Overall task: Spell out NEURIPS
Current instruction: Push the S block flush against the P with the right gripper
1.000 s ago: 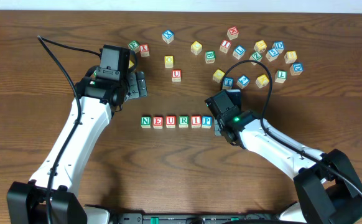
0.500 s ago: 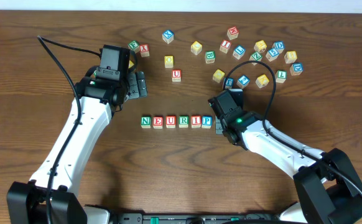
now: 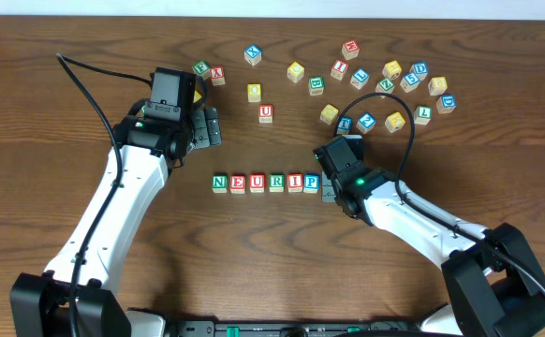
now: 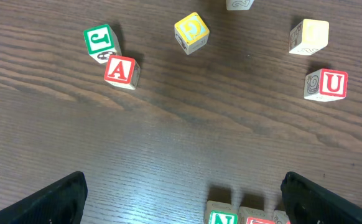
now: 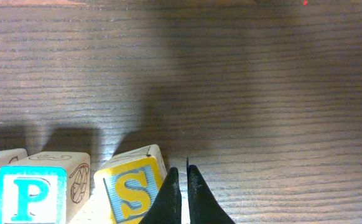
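A row of cubes lies mid-table: green N (image 3: 219, 183), red E (image 3: 238, 183), red U (image 3: 257, 183), green R (image 3: 276, 183), red I (image 3: 295, 183), blue P (image 3: 311, 183). In the right wrist view the yellow-faced S cube (image 5: 131, 190) sits just right of the P (image 5: 32, 193), turned slightly askew. My right gripper (image 5: 181, 171) is shut with nothing in it, its fingertips against the S cube's right side. My left gripper (image 3: 213, 126) hangs open behind the row's left end, over bare wood, with the N (image 4: 221, 218) near its right finger.
Several loose letter cubes (image 3: 385, 84) are scattered at the back right. A second red U (image 3: 266, 113) and a yellow cube (image 3: 254, 92) lie behind the row. A green J (image 4: 100, 40) and a red A (image 4: 121, 70) sit at the back left.
My right gripper has shifted slightly beside the row's right end. The left arm and the six cubes from N to P have not moved.
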### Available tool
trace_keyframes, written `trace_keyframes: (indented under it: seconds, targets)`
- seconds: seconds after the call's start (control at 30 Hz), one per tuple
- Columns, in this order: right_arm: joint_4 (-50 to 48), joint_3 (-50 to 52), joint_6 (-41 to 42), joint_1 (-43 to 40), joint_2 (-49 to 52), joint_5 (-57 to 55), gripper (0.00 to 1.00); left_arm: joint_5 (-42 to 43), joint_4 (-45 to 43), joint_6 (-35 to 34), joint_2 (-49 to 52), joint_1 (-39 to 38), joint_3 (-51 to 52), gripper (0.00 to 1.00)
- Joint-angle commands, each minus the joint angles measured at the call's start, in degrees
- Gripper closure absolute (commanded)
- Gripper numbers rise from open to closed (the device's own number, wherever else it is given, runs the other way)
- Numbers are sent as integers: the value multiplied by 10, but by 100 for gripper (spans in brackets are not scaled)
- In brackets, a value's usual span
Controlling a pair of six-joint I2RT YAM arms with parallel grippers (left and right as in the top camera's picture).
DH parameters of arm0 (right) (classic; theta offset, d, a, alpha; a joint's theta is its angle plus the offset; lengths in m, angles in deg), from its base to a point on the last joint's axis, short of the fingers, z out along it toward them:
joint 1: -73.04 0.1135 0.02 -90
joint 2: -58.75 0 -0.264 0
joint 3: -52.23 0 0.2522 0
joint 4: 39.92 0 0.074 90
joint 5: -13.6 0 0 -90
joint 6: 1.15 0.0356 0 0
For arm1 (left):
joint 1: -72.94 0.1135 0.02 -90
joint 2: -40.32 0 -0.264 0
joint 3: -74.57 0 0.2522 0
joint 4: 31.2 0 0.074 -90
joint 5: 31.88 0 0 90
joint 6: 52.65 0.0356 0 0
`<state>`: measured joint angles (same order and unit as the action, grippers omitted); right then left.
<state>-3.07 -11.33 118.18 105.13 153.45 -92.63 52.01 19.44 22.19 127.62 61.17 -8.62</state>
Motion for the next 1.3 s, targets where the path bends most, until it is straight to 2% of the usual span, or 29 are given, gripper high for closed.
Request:
trace_keyframes:
  seconds: [0.0,1.27]
  targets:
    - [5,4,4,-2,-14,5,99,-1,1,1,-10,1,-17,2]
    - [-15,4,2,-2,-14,26,99,-1,1,1,-10,1,-17,2]
